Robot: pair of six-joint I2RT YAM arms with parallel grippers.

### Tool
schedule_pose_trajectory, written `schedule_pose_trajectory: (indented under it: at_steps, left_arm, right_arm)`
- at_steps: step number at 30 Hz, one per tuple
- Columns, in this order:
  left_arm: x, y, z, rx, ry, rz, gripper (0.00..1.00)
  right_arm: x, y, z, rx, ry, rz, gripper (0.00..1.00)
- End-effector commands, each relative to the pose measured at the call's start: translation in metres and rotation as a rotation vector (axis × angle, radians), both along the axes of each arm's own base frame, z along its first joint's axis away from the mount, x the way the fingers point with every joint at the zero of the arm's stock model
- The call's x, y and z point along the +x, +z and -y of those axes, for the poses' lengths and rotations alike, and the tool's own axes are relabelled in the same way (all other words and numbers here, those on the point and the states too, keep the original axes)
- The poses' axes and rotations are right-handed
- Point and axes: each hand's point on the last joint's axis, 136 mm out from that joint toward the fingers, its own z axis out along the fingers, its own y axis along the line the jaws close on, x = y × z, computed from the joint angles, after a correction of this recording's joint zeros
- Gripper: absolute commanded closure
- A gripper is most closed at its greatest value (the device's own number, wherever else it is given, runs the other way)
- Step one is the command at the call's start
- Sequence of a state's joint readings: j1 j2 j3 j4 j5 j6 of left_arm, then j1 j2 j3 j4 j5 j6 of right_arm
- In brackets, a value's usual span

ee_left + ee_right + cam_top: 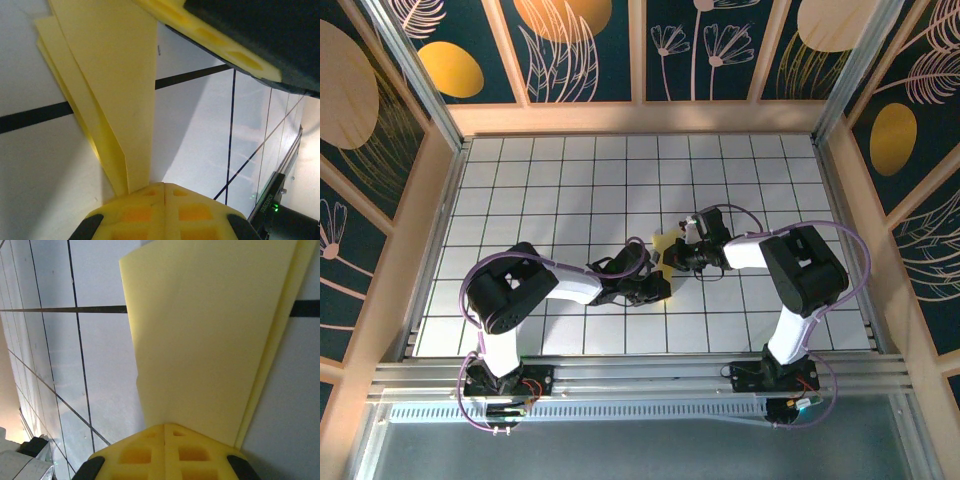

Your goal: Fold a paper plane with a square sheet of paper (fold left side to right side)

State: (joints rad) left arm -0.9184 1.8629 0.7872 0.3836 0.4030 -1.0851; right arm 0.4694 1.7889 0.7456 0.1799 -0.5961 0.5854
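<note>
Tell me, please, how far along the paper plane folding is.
Done: the paper is already folded into several stacked, tapering layers. In hand: nothing; the left hand and right hand are both shut empty, on or just over the paper. Left: whether further folds remain I cannot tell.

White gridded table [570, 180]; folded yellow paper [664, 243] near middle, contact unclear.

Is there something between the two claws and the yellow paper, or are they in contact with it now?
Nothing visible stands between them. The left claw is shut empty, on or just over the narrow end of the folded yellow paper, and the right claw is shut empty, on or just over the paper from the other side. In both wrist views the paper runs straight out from the closed fingertips.
</note>
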Motion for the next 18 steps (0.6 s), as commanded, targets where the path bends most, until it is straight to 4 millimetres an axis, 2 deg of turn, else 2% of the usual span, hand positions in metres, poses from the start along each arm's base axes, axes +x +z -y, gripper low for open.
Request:
schedule_pose_trajectory:
  at_steps: [1, 10, 14, 18]
  left_arm:
    - [-0.016, -0.015, 0.000, 0.053, -0.044, -0.045, 1.00]
    - [0.003, 0.028, -0.002, 0.020, 0.006, 0.061, 1.00]
    - [0.013, 0.033, -0.004, 0.010, 0.021, 0.073, 1.00]
    - [0.015, 0.027, 0.001, 0.011, 0.004, 0.067, 1.00]
  right_arm:
    - [-0.038, -0.064, 0.035, -0.235, -0.024, -0.164, 1.00]
    - [-0.036, -0.062, 0.033, -0.227, -0.024, -0.163, 1.00]
    - [-0.037, -0.062, 0.033, -0.228, -0.024, -0.162, 1.00]
    - [-0.037, -0.062, 0.033, -0.226, -0.024, -0.161, 1.00]
